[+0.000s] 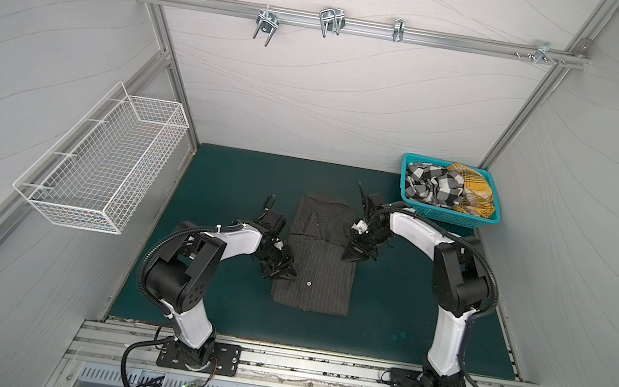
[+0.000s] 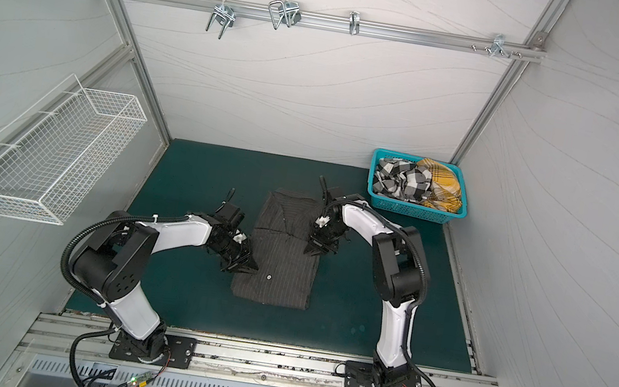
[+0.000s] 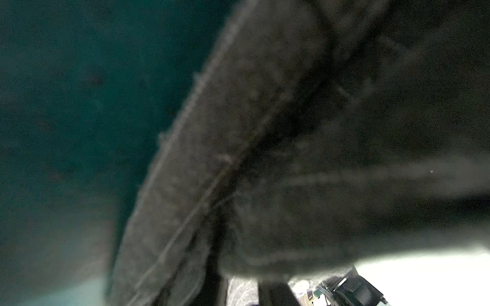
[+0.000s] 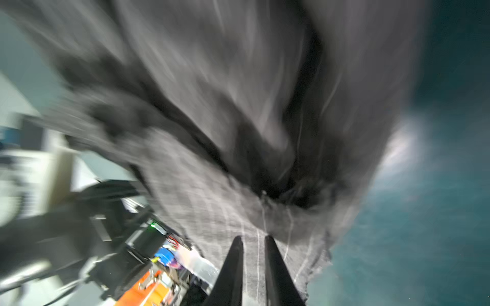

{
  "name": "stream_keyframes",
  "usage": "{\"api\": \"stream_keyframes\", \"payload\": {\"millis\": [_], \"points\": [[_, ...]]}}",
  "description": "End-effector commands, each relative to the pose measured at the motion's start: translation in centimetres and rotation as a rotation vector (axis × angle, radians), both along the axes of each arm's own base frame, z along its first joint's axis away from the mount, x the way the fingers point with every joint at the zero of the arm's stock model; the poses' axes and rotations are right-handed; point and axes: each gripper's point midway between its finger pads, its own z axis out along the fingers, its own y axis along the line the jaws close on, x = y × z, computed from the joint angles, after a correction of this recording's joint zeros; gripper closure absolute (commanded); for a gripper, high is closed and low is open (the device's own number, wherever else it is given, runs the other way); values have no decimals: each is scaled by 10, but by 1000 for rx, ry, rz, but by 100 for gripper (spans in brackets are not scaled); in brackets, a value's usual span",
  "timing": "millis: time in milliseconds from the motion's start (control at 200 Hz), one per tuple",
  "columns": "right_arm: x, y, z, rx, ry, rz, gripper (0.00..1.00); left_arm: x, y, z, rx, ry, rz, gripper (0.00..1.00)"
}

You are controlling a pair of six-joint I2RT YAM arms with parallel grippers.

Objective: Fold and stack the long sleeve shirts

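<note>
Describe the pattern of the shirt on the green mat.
Dark charcoal shirt: thin pale pinstripes, clearest in both top views.

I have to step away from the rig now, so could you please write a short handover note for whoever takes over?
Left gripper: at the left edge of the charcoal pinstriped shirt. Cloth fills its wrist view and the jaws barely show, so the grip is unclear.
Right gripper: slightly open at the shirt's right edge.
Things: the pinstriped shirt lies on the green mat. The checked shirt and mustard plaid shirt lie crumpled in the teal basket.
Done: the pinstriped shirt's sides appear folded in to a narrow rectangle.
Left: finish this fold, then fold and stack the other two.
</note>
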Motion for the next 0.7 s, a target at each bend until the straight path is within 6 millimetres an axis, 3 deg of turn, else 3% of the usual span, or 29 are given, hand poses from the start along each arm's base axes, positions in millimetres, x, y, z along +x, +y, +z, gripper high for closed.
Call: {"api": "stream_keyframes", "payload": {"millis": [0, 145, 295, 400, 540, 695], "points": [[-4, 10, 4, 38, 30, 41, 83, -16, 18, -20, 119, 68, -9, 76], [-2, 13, -7, 39, 51, 26, 84, 10, 11, 10, 114, -11, -27, 69], [17, -5, -36, -12, 76, -37, 87, 42, 4, 43, 114, -106, -26, 67], [35, -4, -42, 15, 92, -76, 87, 45, 3, 34, 128, -81, -44, 69], [50, 1, -40, -3, 81, -45, 85, 30, 4, 7, 116, -16, -34, 70], [54, 3, -9, 14, 27, -34, 78, 20, 8, -15, 121, 32, -26, 71]]}}
